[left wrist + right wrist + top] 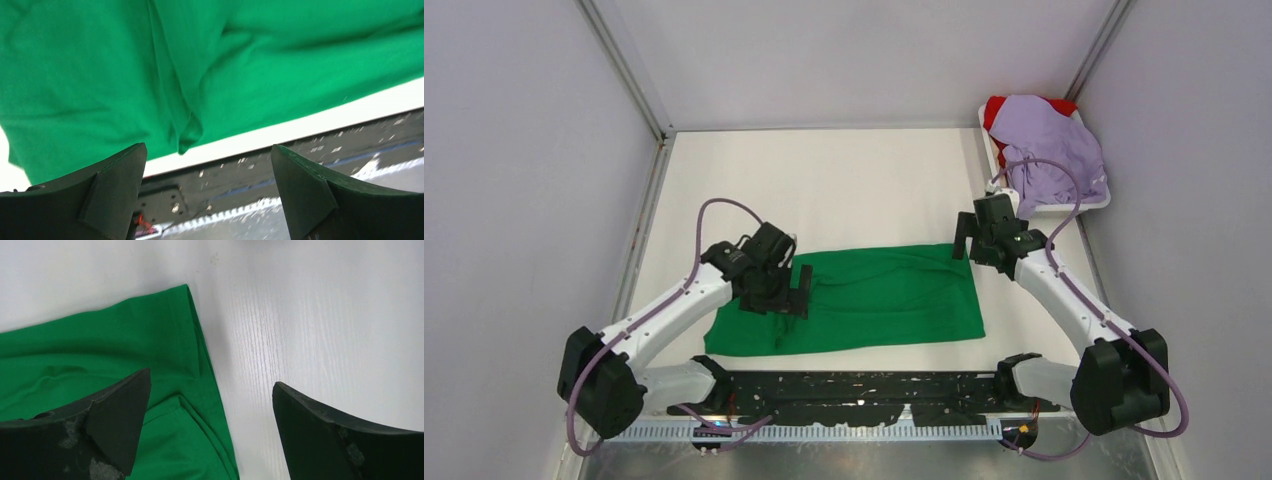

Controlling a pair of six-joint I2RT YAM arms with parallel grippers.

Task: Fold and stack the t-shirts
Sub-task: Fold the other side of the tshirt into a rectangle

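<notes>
The green t-shirt [874, 300] lies folded into a long flat rectangle on the white table. My left gripper [786, 292] hovers over its left part, open and empty; the left wrist view shows green cloth [210, 65] with a fold ridge above the spread fingers [117, 180]. My right gripper [964, 240] is open and empty over the shirt's far right corner, which shows in the right wrist view [165, 340]. The lavender t-shirt [1054, 150] lies crumpled on the red t-shirt [999, 108] in the tray at the far right.
The white tray [1074, 205] sits against the right wall. Grey walls close the table on the left, back and right. A black mounting rail [864, 390] runs along the near edge between the arm bases.
</notes>
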